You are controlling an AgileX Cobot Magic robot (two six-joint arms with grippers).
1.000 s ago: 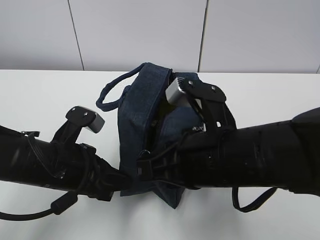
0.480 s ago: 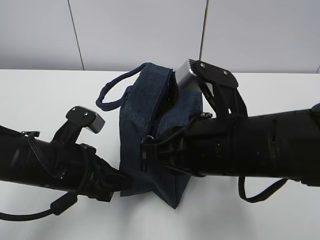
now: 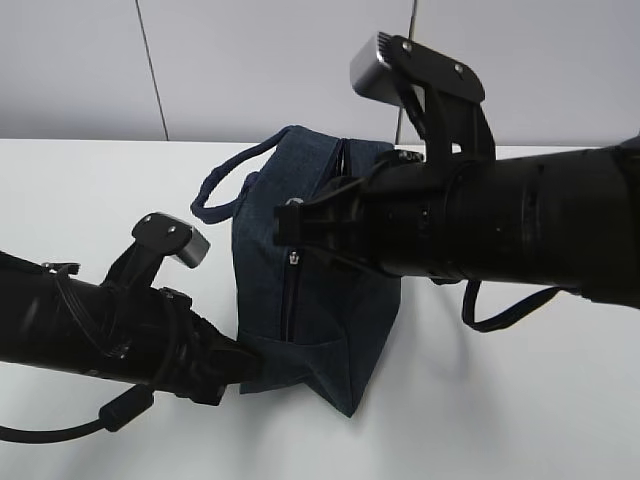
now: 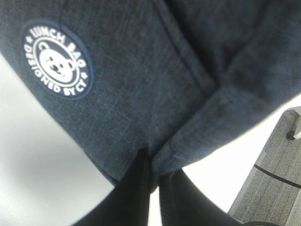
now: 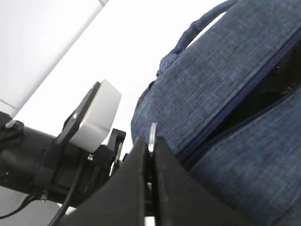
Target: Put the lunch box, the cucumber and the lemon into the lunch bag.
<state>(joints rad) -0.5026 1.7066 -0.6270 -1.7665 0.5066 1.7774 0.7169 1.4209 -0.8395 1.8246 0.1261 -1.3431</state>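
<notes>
The navy lunch bag stands in the middle of the white table. My left gripper is shut on the fabric of its lower front corner; in the left wrist view the left gripper pinches a fold of the lunch bag below the round white logo. My right gripper is shut on the metal ring pull of the zipper; there the right gripper sits beside a dark open slit in the lunch bag. The lunch box, the cucumber and the lemon are out of view.
One loop handle lies to the bag's left, a black cable hangs under the right arm. The right arm crosses over the bag's right half. A pale panelled wall stands behind the table.
My right gripper has risen with the ring pull, from low near the bag's front to its upper left side. The bag has stayed upright. The left arm has stayed put.
</notes>
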